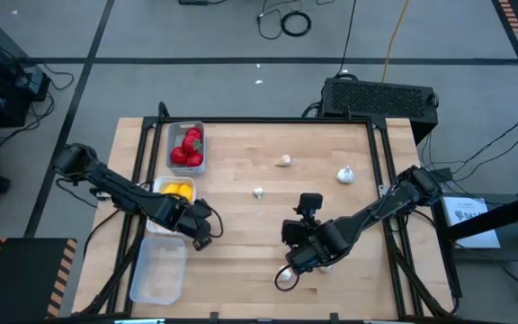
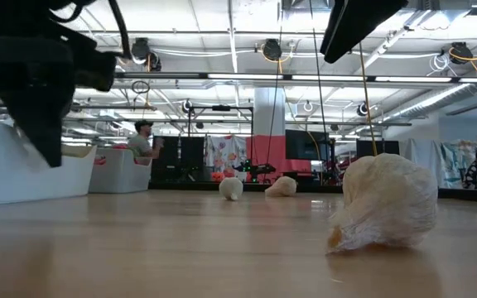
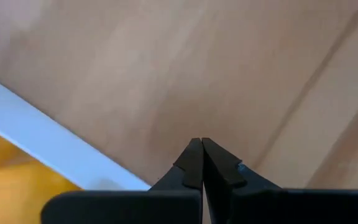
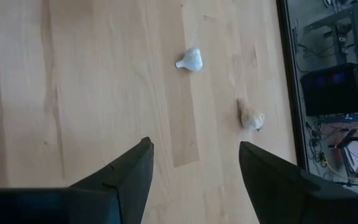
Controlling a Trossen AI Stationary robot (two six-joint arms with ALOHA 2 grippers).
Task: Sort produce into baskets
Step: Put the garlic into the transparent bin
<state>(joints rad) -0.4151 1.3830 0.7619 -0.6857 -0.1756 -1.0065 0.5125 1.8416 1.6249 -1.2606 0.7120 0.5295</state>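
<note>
High view: the left gripper point(image 1: 207, 225) — clenched, empty — sits just beside the tray of yellow pieces point(image 1: 176, 190); the right gripper point(image 1: 302, 256) stands released, with three whitish garlic bulbs point(image 1: 283, 161) ahead on the table point(image 1: 241, 270). Right wrist view: two pale, papery bulbs point(image 4: 191, 60) lie beyond its spread fingers point(image 4: 129, 171) — apart.

- Left arm comes in from about 9 o'clock on the table and angles down toward 4 o'clock, elbow bent, forearm stretched low over the left side.
- Left gripper point(image 1: 201, 227) ends up around 9 o'clock from the table's middle. Its own wrist camera shows the two dark fingers point(image 3: 191, 163) pressed tip to tip, nothing pinched between them.
- Right arm enters from roughly 3 o'clock and slants down toward 8 o'clock, wrist sitting just below centre.
- Right gripper point(image 1: 297, 261) is just right of the table's middle, its fingers point(image 4: 129, 171) spread wide apart with nothing between them.
</note>
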